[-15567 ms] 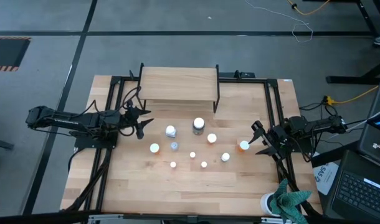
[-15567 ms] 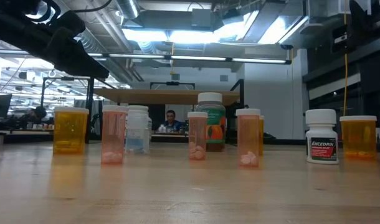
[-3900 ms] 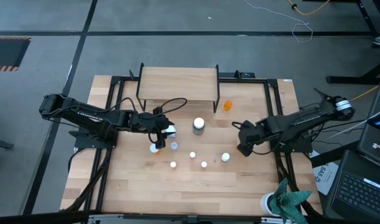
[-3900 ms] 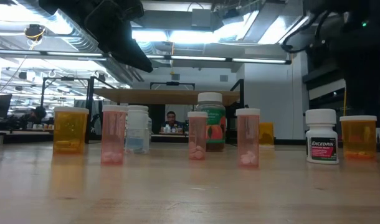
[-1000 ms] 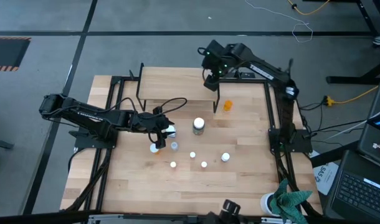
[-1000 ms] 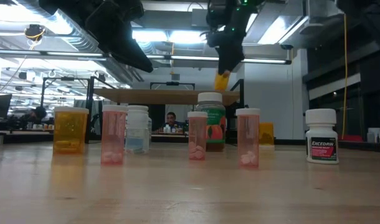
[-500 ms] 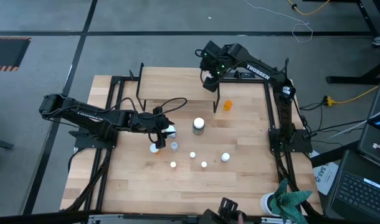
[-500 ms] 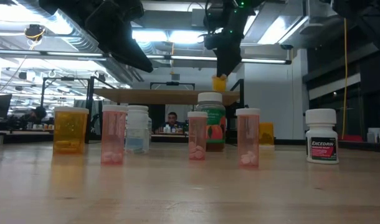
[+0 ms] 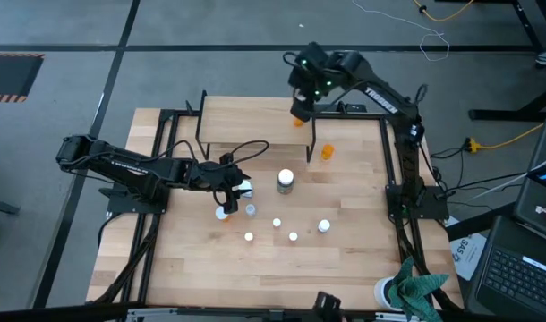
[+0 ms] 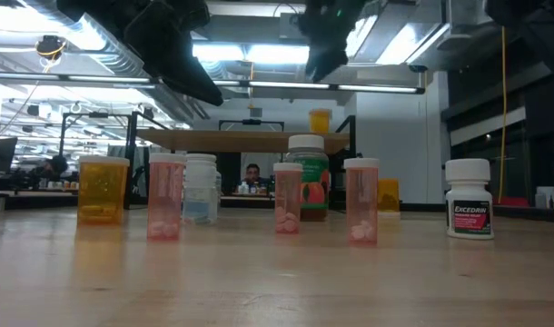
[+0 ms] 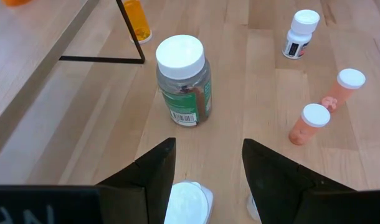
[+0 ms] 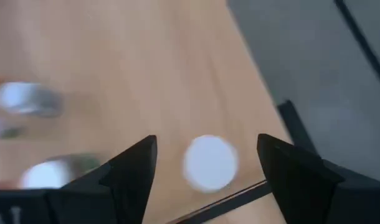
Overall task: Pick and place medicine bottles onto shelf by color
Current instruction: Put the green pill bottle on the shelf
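Observation:
An orange bottle (image 9: 298, 117) stands upright on its base at the right end of the light-wood shelf (image 9: 255, 121); it also shows in the low view (image 10: 320, 120). My right gripper (image 9: 301, 100) is open and empty just above it, and the bottle's white cap (image 12: 210, 163) shows below the fingers. My left gripper (image 9: 236, 186) is open above a white-capped pale bottle (image 11: 189, 202), with one finger on each side of the cap and not touching it. The dark green bottle (image 9: 285, 181) and several small orange and white bottles stand on the table.
Another orange bottle (image 9: 327, 152) stands on the table beside the shelf's right legs. Small bottles (image 9: 277, 223) are spread across the table's middle, with a white one (image 9: 324, 226) to their right. A white cup with teal cloth (image 9: 416, 291) stands at the near right corner.
My right gripper has brought the orange bottle down onto the shelf's right end, let go of it and risen. The bottle now stands upright by itself on the shelf.

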`<state>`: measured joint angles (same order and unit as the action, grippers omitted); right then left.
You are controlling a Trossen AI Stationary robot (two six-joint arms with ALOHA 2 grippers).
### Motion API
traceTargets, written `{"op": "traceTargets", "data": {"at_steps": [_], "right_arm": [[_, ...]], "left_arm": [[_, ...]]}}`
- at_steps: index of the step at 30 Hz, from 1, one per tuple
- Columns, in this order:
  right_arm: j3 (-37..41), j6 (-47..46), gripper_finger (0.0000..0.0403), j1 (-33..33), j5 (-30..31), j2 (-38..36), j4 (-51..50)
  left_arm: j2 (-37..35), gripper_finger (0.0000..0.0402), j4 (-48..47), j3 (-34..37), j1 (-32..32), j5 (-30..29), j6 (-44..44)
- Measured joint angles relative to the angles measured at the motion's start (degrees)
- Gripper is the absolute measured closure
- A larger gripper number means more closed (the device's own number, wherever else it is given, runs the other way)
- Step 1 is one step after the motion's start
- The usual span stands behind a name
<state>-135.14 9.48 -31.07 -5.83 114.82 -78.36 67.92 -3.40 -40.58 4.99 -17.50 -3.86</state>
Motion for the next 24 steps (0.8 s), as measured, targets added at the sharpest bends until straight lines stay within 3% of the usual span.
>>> {"op": "traceTargets", "data": {"at_steps": [5,8,15,19,24], "right_arm": [[6.55,0.23,0.0123,1.21,-13.41,-8.37,-4.20],[11.15,0.19,0.0123,3.28,-16.26,-11.67,-4.66],[30.32,1.22,0.0123,13.61,-16.80,-18.50,3.16],[43.97,2.64,0.0123,19.97,-16.05,-22.85,16.35],[58.80,0.06,0.0123,25.20,-3.54,-25.68,42.61]], "left_arm": [[0.02,0.0221,-0.03,0.00,0.01,0.00,-0.02],[0.02,0.0221,-0.03,0.00,0.00,0.00,-0.02],[0.02,0.0221,-0.70,-0.01,0.37,0.00,-0.51],[-0.24,0.0221,-2.20,-0.02,0.92,0.00,-0.17],[-2.50,0.0221,-4.42,-0.07,1.73,-1.32,-0.10]]}}
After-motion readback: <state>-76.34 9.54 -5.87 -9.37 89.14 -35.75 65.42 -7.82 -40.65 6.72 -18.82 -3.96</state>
